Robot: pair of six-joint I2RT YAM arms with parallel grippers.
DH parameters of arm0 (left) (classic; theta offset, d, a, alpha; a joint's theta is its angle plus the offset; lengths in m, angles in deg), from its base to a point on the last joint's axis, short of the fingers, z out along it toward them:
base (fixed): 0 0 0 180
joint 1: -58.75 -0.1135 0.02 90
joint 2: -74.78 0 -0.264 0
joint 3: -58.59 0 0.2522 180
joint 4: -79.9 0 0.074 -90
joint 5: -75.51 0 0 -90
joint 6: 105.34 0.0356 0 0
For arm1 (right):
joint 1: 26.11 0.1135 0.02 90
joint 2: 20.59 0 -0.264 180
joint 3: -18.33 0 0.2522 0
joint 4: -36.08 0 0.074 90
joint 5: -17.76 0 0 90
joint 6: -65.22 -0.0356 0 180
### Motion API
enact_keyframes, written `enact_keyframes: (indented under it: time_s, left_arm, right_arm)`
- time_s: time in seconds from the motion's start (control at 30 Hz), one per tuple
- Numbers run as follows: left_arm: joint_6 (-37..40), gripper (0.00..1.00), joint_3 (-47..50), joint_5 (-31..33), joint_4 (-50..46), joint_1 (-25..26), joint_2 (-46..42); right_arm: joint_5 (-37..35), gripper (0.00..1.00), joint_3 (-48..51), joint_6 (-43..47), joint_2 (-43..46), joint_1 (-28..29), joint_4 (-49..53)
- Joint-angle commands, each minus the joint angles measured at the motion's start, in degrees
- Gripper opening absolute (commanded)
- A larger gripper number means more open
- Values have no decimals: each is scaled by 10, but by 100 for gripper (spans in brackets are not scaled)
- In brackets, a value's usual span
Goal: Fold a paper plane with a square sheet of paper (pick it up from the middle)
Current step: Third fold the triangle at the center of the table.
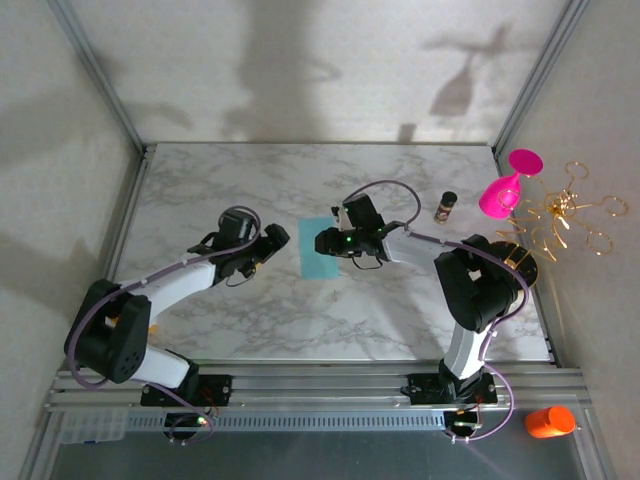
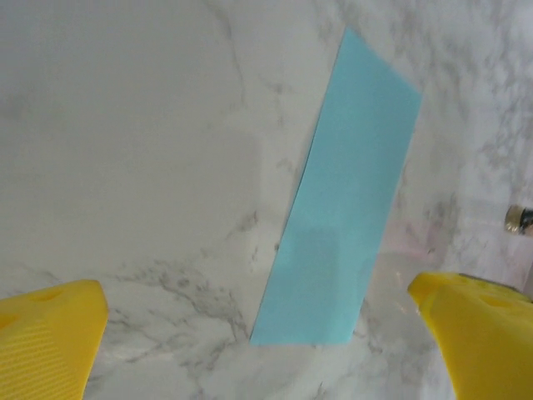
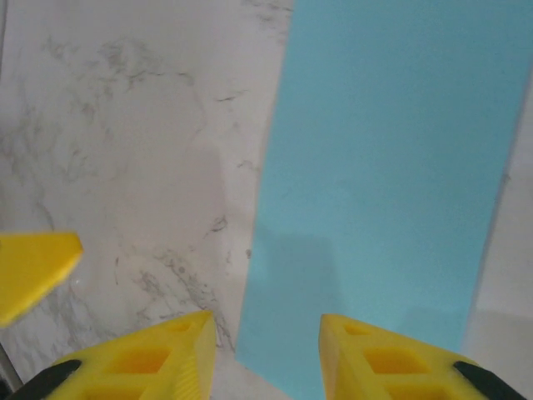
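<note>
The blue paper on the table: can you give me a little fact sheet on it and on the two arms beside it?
Paper: blue, a long rectangle, lying flat on the marble table; no plane shape yet
Left gripper: wide open, holding nothing, paper just ahead of it
Right gripper: partly open, holding nothing, over the paper's long edge
Nearby: pink goblet and small jar, off to the right

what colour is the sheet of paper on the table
The paper is plain teal-blue, clearest in the right wrist view.
</note>
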Motion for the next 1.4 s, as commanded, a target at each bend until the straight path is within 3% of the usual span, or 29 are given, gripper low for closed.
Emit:
enact_keyframes:
  time_s: [0.0, 0.23, 0.6, 0.83, 1.37]
  left_arm:
    - [-38, 98, 5, -24, 29, 25, 18]
    - [-49, 85, -2, -42, 44, 55, 49]
    - [-49, 47, -18, -76, 54, 83, 100]
    - [-49, 35, -35, -86, 61, 88, 132]
    - [-21, 33, -64, -90, 46, 88, 171]
  right_arm:
    - [-14, 38, 20, -86, -16, -2, -23]
    - [-13, 35, 30, -96, -42, -2, -7]
    - [-32, 34, 49, -96, -71, -14, 18]
    - [-30, 33, 54, -96, -72, -17, 16]
    - [-25, 33, 55, -85, -73, -18, 14]
